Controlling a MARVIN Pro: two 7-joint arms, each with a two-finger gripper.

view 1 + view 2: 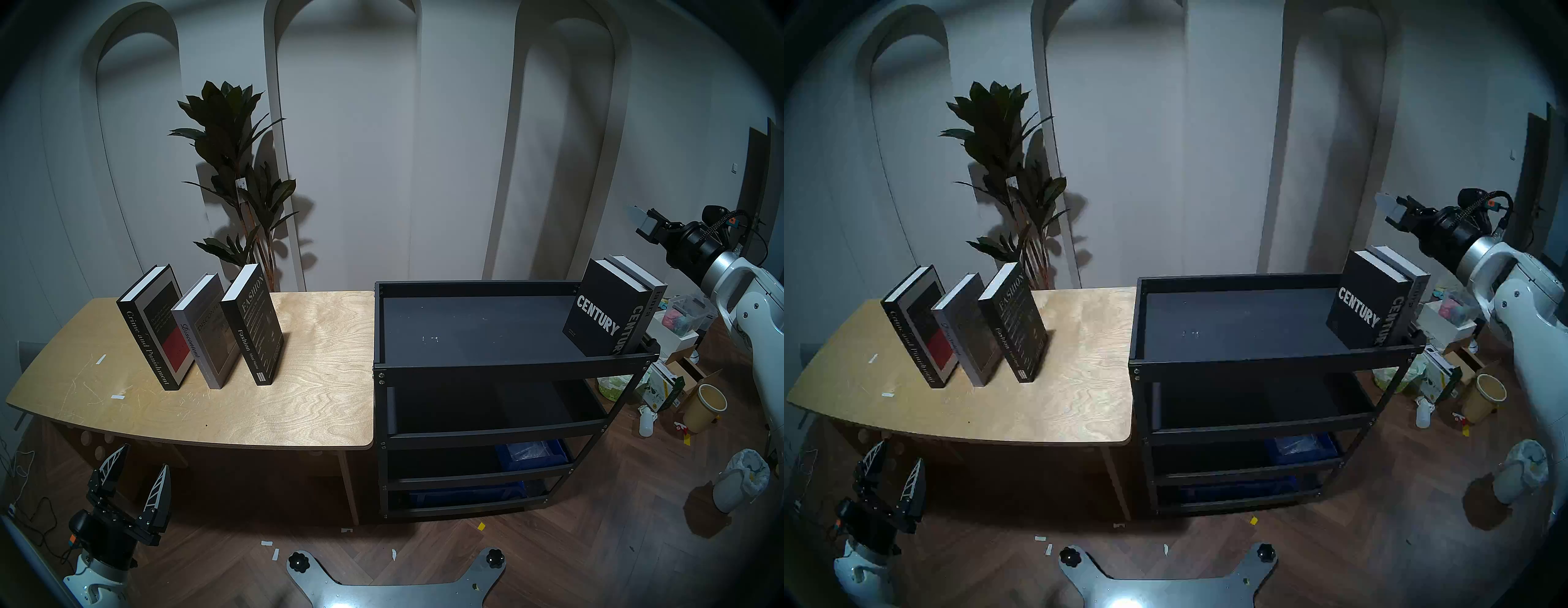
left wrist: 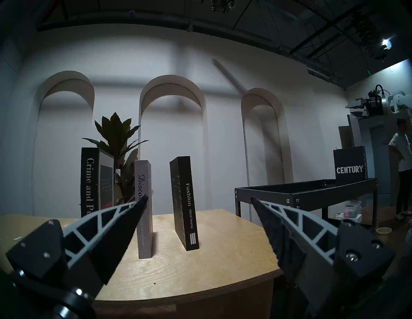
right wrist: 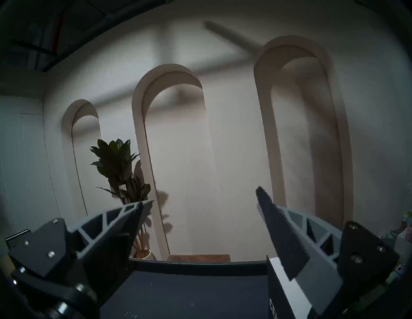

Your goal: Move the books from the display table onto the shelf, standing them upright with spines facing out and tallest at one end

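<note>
Three books stand upright on the display table (image 1: 297, 403), spines toward me: Crime and Punishment (image 1: 150, 327), grey Discontent (image 1: 203, 335) and Fashion (image 1: 252, 327). Century (image 1: 602, 318) stands at the right end of the shelf's top tray (image 1: 488, 322), with a grey book (image 1: 645, 288) against its right side. My left gripper (image 1: 145, 456) is open and empty, low in front of the table's left front edge; its wrist view (image 2: 199, 197) faces the three spines. My right gripper (image 1: 636, 221) is open and empty, raised above Century (image 3: 274, 300).
A potted plant (image 1: 237, 178) stands behind the table. Blue bins (image 1: 532, 454) sit in the shelf's lower tiers. Boxes, a yellow bucket (image 1: 706, 407) and a white bin (image 1: 740, 479) clutter the floor right of the shelf. A person (image 2: 402, 164) stands far right.
</note>
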